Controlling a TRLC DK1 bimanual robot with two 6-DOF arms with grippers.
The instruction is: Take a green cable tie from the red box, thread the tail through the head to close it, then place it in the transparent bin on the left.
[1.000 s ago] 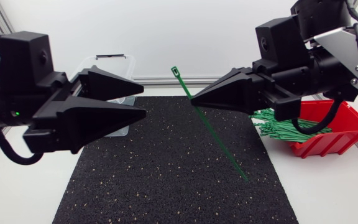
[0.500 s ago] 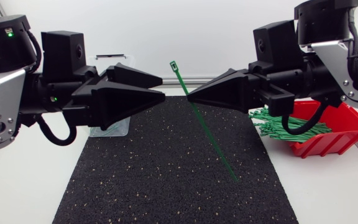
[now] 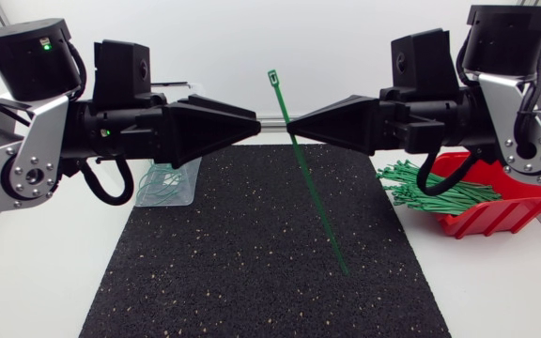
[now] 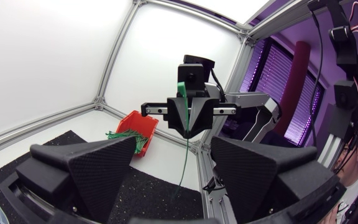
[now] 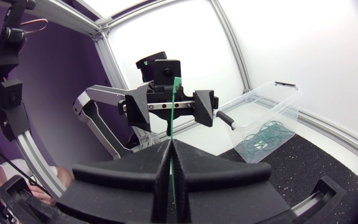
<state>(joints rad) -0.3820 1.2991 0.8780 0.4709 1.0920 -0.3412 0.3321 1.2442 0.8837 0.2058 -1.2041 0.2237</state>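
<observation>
Above the black mat [image 3: 252,272], the right claw [image 3: 291,138] is clamped on a green cable tie [image 3: 316,197], which hangs tilted with its head up and its tail low over the mat. The left claw [image 3: 252,126], fingers spread and holding nothing, faces it above the mat's far edge. The red box [image 3: 524,202] sits off the mat's right side, the transparent bin [image 3: 189,178] at its far left corner.

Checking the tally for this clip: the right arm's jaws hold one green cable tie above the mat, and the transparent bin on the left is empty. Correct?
No. The transparent bin is not empty: looped green ties lie in it, clear in the right wrist view. The rest stands.
</observation>
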